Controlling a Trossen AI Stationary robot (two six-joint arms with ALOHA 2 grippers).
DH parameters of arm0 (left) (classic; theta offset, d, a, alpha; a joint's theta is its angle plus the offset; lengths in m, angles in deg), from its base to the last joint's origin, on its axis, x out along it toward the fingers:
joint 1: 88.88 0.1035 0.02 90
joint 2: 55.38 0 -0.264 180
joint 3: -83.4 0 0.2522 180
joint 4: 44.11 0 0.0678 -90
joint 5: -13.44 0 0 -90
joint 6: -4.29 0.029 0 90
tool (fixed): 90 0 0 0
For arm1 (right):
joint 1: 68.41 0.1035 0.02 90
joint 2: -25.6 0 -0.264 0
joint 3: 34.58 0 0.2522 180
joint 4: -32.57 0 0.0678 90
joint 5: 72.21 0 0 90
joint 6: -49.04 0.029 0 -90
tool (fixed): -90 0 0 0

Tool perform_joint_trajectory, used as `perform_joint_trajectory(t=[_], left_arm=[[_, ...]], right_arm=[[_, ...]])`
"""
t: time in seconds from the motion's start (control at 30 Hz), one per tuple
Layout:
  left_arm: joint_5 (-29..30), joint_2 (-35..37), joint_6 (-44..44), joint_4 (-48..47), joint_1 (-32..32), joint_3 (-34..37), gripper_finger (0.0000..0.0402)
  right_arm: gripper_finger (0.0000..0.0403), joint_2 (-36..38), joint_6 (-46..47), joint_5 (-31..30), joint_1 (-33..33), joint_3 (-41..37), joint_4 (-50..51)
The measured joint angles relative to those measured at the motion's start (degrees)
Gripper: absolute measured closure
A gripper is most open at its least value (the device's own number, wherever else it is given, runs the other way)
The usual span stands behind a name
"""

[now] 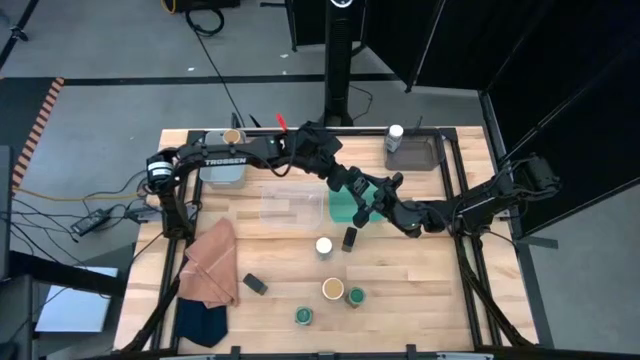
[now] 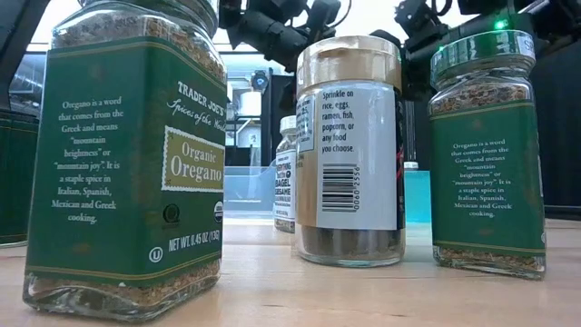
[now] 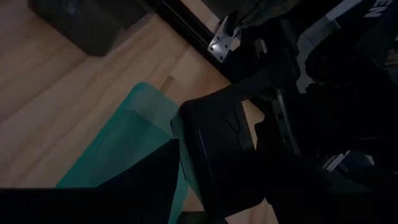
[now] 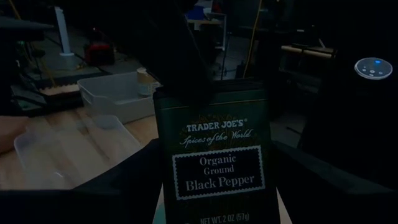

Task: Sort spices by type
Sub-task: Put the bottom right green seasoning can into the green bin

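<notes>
Over the teal tray (image 1: 340, 212) at the table's middle, the two arms meet, and the black pepper tin (image 4: 214, 155) hangs there above the tray's floor. The right gripper (image 1: 382, 202) has it, jaws wide and pressed on the tin low down, label upright toward its wrist camera. The left gripper (image 1: 352, 188) crowds in just beside the tin; whether it has closed on it we cannot tell.

We judge the tin light and stiff, thin painted metal with flat, smooth faces. It should slide if pinched loosely and could dent if squeezed hard. The best hold is square across two opposite flat faces, around mid-height. We would keep off the corners and off the lid, which may pop.

Other spices sit apart on the wood toward the front edge: a white-lidded jar (image 1: 324, 245), two more dark tins (image 1: 349, 239), a tan-lidded jar (image 1: 332, 289) and two green-lidded jars (image 1: 355, 297).
</notes>
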Motion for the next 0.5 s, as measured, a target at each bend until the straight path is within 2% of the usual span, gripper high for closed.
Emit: perform_joint_trajectory(t=[0.5], left_arm=[[0.15,-0.19,-0.32,-0.07,0.08,0.04,0.0232]], right_arm=[[0.0115,0.0,1.23,0.0,0.15,0.03,2.05]])
